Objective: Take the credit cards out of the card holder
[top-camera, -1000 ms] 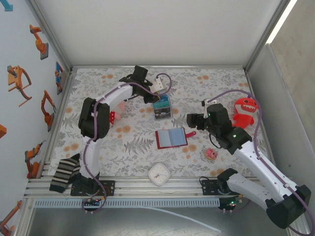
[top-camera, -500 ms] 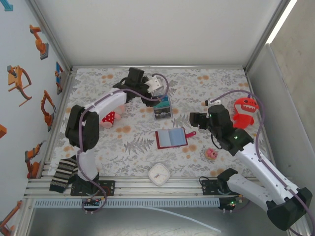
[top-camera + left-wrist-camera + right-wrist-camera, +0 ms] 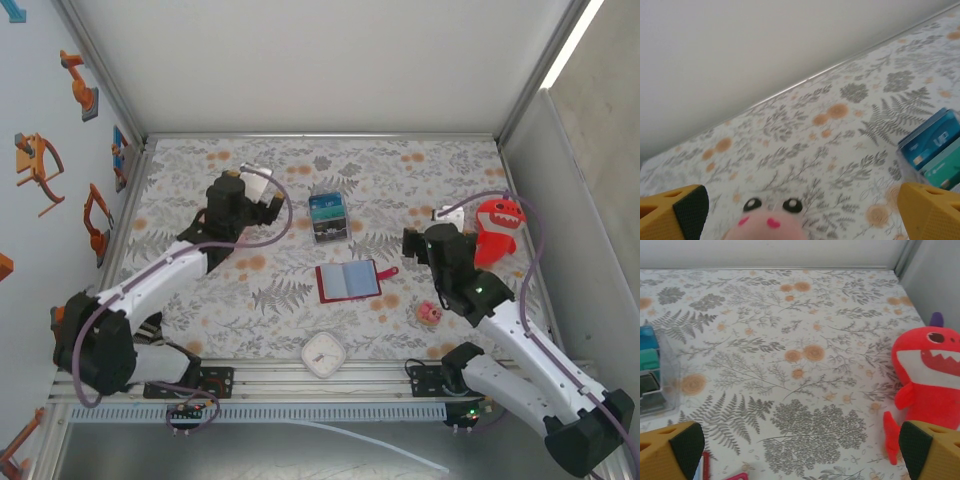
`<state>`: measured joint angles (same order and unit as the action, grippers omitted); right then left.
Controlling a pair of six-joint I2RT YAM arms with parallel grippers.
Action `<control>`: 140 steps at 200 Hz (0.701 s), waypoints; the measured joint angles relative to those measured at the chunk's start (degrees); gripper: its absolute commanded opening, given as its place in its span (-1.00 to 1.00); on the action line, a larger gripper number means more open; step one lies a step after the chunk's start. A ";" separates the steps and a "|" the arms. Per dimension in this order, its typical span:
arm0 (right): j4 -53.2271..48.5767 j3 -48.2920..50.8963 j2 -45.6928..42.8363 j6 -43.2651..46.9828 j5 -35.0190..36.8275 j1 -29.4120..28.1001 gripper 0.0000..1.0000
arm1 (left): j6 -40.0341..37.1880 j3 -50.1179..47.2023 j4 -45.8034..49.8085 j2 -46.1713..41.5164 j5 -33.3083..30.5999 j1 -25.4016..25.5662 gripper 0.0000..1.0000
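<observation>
We see both claws spread wide, gripping nothing: left claw (image 3: 805, 210) right by a pink plush toy (image 3: 767, 225), right claw (image 3: 801, 445) near the red plush toy (image 3: 927, 375). The card holder (image 3: 348, 280) lies open on the worktop (image 3: 270, 320), credit cards (image 3: 932, 145) standing in the clear box (image 3: 328, 218) behind it, not touching

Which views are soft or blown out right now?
Left wrist: soft overall, pink plush at the bottom edge blurred, too close; teal cards legible. Right wrist: sharp, red shark plush crisp. Top external: even light, faint shadows, bright strip upper right blown out.
</observation>
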<state>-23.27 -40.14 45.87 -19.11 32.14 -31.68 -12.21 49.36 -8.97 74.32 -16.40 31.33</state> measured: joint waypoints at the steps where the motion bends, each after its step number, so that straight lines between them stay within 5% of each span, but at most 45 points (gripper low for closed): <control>1: 0.07 0.15 -0.07 0.13 0.24 0.00 0.99 | 0.28 -0.50 -0.02 -0.50 -0.52 -0.02 0.94; 71: 11.28 10.19 -3.56 7.26 12.24 2.80 0.99 | 9.90 -16.81 -0.57 -17.33 -16.85 -6.34 0.94; 140: 25.53 20.24 -6.38 10.27 13.16 13.09 0.99 | 12.68 -30.12 -10.99 -17.99 -19.37 -16.55 0.94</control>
<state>2.26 -19.90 39.48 -8.84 45.30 -18.59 0.47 19.25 -19.97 56.34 -35.77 14.79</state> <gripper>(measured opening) 0.991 0.970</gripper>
